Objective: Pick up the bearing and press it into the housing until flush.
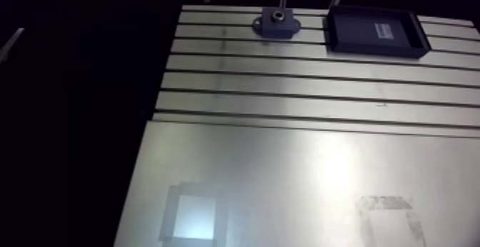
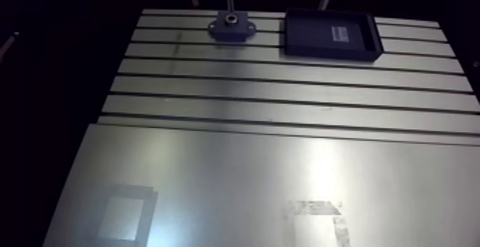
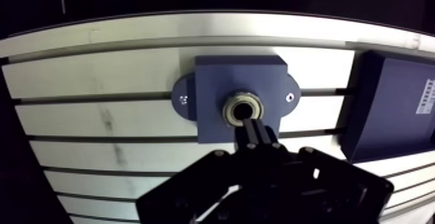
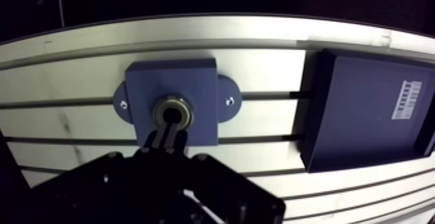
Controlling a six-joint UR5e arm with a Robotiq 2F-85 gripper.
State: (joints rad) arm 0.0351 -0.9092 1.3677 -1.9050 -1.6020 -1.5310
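Pressing looks to be the step in hand. The fingers are lying clenched against each other and gripping nothing, so the gripper is serving as one blunt pusher. In the wrist view its tips are sitting at the near rim of the bearing, partly over the dark bore. The bearing is already resting in the round seat of the blue housing. Whether it is flush cannot be told from this angle.

To do this well, the tips should be bearing on the metal ring, not poking into the hole, and the push should be going straight down the bore's axis. Loading only the near edge is likely to cock the ring in its seat. A gentle, even push is the safer choice, perhaps shifted round the ring.

The housing is sitting near the far edge of the slotted table, straddling a slot. The dark tray is lying just beside it, clear of the work.
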